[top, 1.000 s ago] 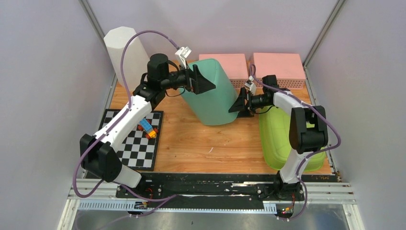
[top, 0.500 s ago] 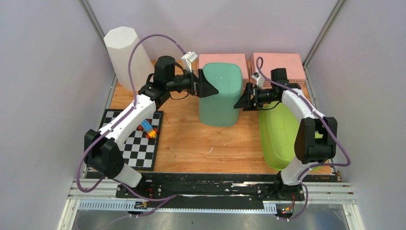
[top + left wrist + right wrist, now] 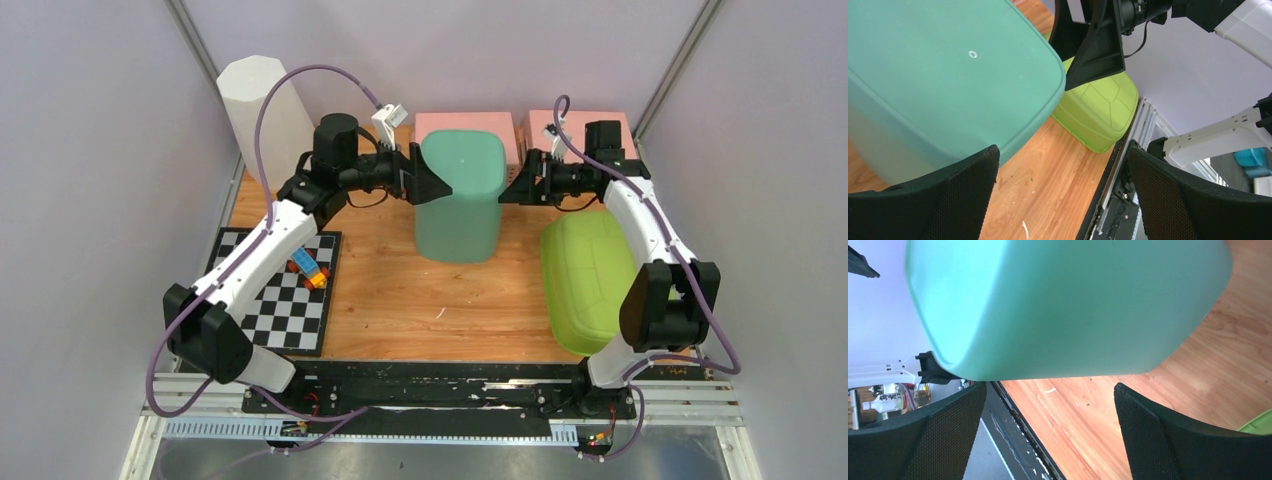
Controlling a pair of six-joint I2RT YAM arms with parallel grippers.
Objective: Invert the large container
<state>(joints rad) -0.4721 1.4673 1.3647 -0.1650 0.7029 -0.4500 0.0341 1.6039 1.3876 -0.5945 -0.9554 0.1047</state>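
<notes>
The left gripper point(image 3: 440, 184) and right gripper point(image 3: 508, 190), both spread wide, flank the teal container point(image 3: 460, 205). The label on the bottle point(image 3: 885, 401) is illegible.

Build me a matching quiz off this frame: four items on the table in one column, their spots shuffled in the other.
Things
1. teal container
2. lime green container
3. white faceted container
4. toy bricks

Places
A. on the checkerboard mat
B. far-left corner
C. mid-table at the back, base up
D. right side, in front of a pink box

Pairs: 1-C, 2-D, 3-B, 4-A
</notes>
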